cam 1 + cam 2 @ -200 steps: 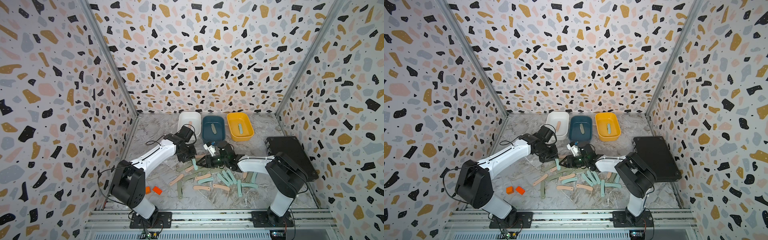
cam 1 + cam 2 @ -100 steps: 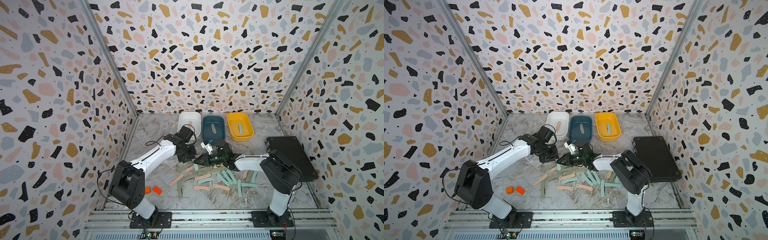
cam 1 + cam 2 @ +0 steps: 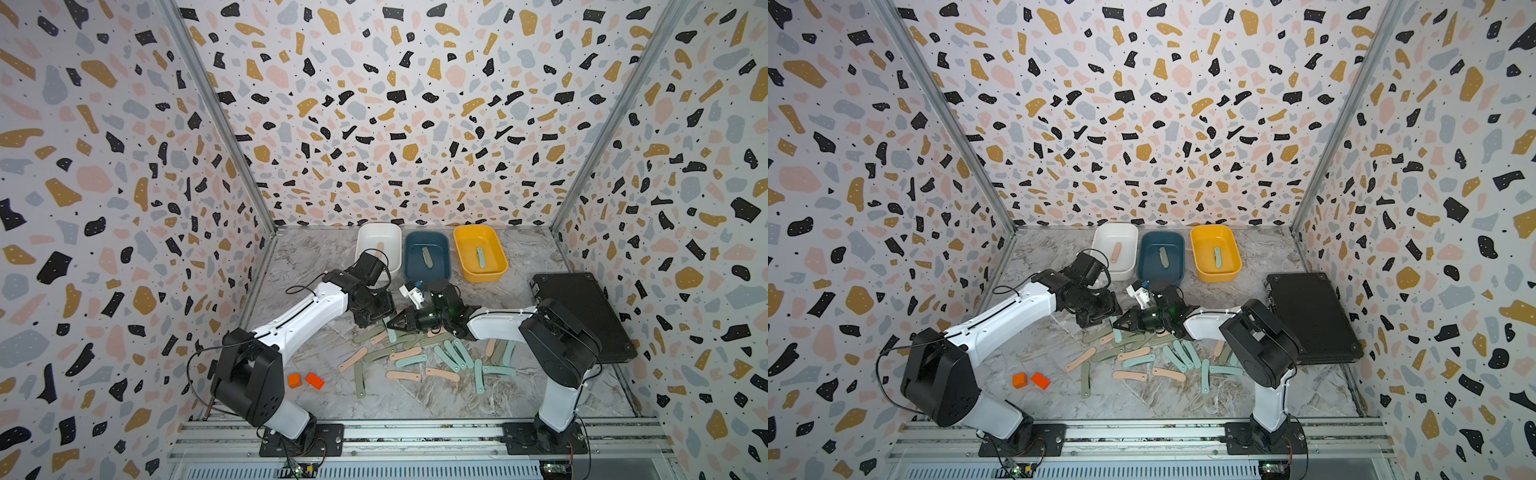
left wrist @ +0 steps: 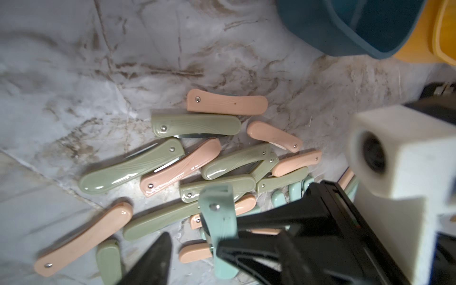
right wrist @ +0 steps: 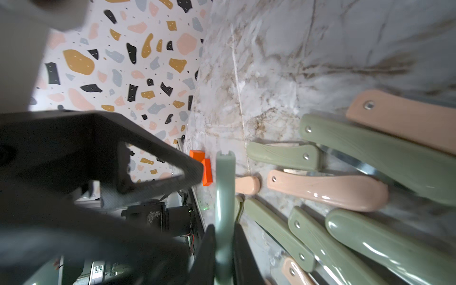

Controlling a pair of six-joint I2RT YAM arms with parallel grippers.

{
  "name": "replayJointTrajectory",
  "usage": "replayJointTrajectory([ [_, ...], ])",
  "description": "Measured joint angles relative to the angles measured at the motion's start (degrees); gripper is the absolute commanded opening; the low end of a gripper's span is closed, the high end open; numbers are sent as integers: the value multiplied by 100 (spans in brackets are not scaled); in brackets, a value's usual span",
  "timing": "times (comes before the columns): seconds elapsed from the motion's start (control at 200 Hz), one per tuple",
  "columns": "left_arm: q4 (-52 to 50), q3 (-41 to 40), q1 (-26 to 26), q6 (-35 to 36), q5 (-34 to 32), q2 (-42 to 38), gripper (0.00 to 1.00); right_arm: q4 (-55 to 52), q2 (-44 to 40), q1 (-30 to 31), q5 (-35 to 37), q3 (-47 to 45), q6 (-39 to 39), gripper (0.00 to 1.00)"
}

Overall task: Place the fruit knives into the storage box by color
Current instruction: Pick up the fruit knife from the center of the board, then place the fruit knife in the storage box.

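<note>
Left claw [image 3: 374, 319] beside clamped teal knife [image 4: 218, 222]

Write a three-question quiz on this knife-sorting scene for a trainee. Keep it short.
1. Multiple choice: what colour is the fruit knife that the right gripper is shut on? A peach-pink, B mint teal, C sage green.
2. True or false: the white bin holds a sage green knife.
3. Fill in: sorted by colour, the held knife belongs in the ___ bin.
Key: 1 B. 2 false: it holds a peach-pink knife. 3 yellow: the yellow bin holds a mint teal knife.
</note>
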Motion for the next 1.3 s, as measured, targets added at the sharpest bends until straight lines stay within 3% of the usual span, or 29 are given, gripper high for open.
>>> replayJointTrajectory([
  [0.12,-175,0,24,197,-157,-348,99,-1274,-184,-295,295,337,-658,4],
  [0.26,-341,-31,92,428,-310,-743,99,-2765,-433,-1204,911,1025,-1493,4],
  [0.4,-452,-216,151,645,-348,-863,99,-3875,-350,-2184,1788,2057,-2249,4],
  [0.516,-568,-343,219,800,-330,-748,99,-4513,103,-2616,2496,3134,-2852,5],
  [0.746,-579,-487,323,1051,-291,-544,99,-5359,1631,-3095,3453,4920,-3729,5],
  [0.941,-535,-645,378,1189,-273,-431,99,-5956,2785,-3270,3893,5777,-4168,8],
  [1.116,-501,-815,393,1228,-164,-365,99,-6225,3084,-3276,4028,6124,-4374,13],
  [1.297,-369,-815,393,1231,-35,-330,99,-6349,3254,-3276,4120,6627,-4527,23],
])
